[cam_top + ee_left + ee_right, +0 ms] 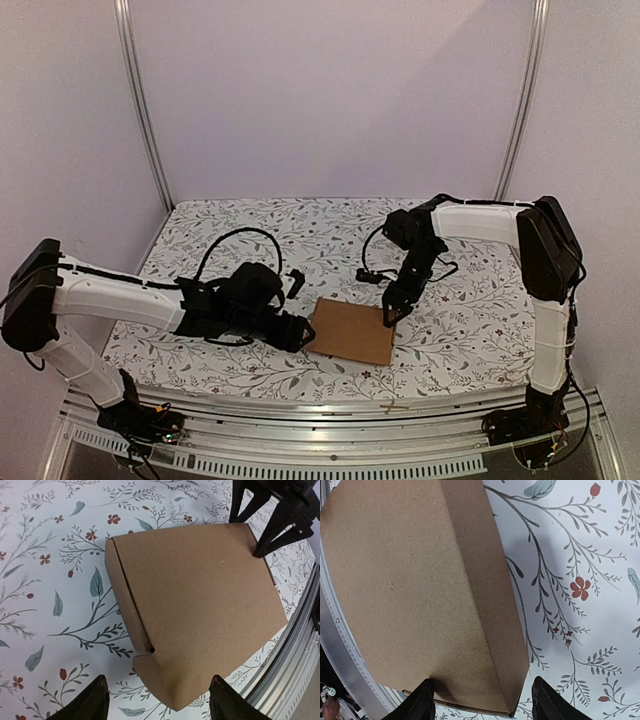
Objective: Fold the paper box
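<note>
Top external view: the paper box (350,330) lies flat on the flowered cloth (460,340), just below the middle of the frame and close to the metal rail (300,412) that runs along the bottom. It reads as a not fully closed, low brown carton with its broad face up.

The left gripper (298,333) comes in from the left and sits just beside the box's left edge. The right gripper (390,312) reaches down from the upper right and meets the box at its upper right corner.

Left wrist view: the box (200,605) fills the centre and right of the frame, with a narrow folded side wall along its left edge and a small slit low on that wall. The left gripper (157,685) has its fingers spread wide at the bottom edge. The box's nearest corner lies between them, clear of both. The right gripper (248,536) shows at the upper right, one dark finger touching the box's far corner.

Right wrist view: the box (410,590) covers the left and centre. The right gripper (482,687) is splayed wide, straddling the sloping side wall at the bottom of the frame. Whether its pads press the cardboard I cannot tell.
</note>
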Available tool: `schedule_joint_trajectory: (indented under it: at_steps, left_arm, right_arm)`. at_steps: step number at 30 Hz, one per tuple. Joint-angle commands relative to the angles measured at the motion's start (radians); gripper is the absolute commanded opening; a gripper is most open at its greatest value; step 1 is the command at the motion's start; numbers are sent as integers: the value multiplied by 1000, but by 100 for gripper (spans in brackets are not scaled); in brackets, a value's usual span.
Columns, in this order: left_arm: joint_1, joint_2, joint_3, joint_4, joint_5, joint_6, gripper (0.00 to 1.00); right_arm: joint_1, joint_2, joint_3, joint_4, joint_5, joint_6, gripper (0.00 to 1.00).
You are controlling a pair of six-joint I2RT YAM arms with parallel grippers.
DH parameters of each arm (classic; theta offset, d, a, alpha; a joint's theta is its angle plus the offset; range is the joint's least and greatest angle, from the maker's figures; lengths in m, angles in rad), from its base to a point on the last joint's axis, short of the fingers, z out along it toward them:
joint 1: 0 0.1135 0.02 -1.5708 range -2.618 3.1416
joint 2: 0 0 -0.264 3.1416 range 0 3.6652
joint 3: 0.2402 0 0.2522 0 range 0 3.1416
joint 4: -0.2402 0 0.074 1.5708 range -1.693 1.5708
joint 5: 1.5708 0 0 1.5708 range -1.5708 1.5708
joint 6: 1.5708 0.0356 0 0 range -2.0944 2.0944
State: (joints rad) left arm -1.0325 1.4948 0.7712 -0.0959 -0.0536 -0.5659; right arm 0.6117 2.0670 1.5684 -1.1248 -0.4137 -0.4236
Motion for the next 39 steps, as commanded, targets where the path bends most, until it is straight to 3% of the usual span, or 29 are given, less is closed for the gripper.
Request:
schedule_joint_trajectory:
  at_steps: [1, 8, 30, 39]
  left_arm:
    - [30, 109, 85, -26, 172, -25, 66]
    - [35, 206, 163, -84, 227, -64, 57]
    - [8, 174, 194, -258, 131, -76, 54]
    - [6, 199, 190, -220, 200, -93, 52]
  right_arm:
    - [-9, 26, 1, 4, -11, -4, 64]
    - [-9, 42, 4, 2, -16, -4, 64]
    - [-8, 54, 7, -4, -16, -3, 64]
    - [-7, 56, 8, -6, -16, -3, 64]
